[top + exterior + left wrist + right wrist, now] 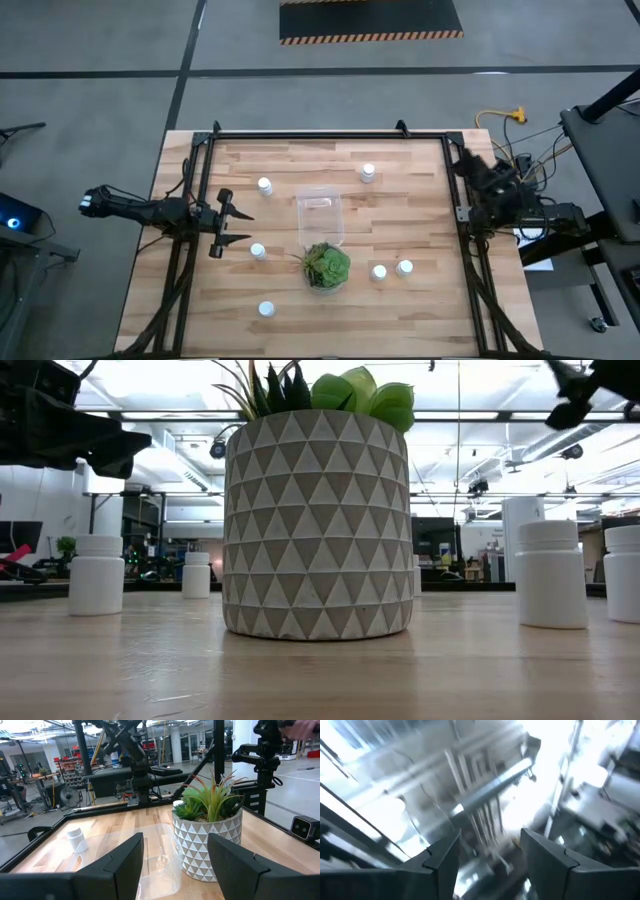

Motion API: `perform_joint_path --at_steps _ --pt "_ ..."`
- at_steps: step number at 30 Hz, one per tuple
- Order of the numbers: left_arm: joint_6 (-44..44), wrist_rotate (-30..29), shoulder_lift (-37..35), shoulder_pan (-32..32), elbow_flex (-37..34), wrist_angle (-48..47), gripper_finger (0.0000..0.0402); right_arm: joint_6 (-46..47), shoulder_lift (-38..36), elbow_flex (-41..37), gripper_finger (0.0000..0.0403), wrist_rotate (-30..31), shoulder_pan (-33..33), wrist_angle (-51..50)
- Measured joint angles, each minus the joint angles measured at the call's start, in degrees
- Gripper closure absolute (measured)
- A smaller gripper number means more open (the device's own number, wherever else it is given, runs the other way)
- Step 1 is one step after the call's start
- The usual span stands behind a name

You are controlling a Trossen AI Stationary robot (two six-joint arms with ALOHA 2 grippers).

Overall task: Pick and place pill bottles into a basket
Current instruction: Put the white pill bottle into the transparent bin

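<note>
The 1 clear basket (320, 216) lies mid-table, its long axis running far to near, empty, the potted plant (326, 266) touching its near end. 6 pill bottles (265, 186) stand upright around them, caps up, all outside the basket. Left gripper (236, 227) hovers left of it, fingers apart, holding nothing. Right gripper (487, 852) is raised at the right edge, fingers apart, empty.

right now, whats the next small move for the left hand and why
Probably ease the left hand onto the nearest pill bottle, just off its fingertips. Its fingers are open and empty, the basket holds nothing, and all six bottles stand on the table.
</note>
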Motion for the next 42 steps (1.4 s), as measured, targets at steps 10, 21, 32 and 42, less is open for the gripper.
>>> perform_joint_path --at_steps 10,21,32,42 --pt "0.0 -0.02 0.0 -0.02 0.0 0.0 0.0198 -13.91 7.94 16.89 0.0209 -8.79 0.01 0.93" --pt "0.0 0.0 -0.02 -0.02 -0.02 0.0 0.0198 -20.83 26.25 46.55 0.0209 -20.74 0.01 -22.36" --pt "0.0 -0.02 -0.01 -0.01 -0.01 0.02 0.0198 -19.46 40.71 72.41 0.0209 -21.41 -0.01 -67.56" --pt "0.01 -0.01 -0.01 -0.01 -0.01 0.02 0.0198 -20.16 54.17 94.18 0.0209 -26.54 -0.01 -102.52"
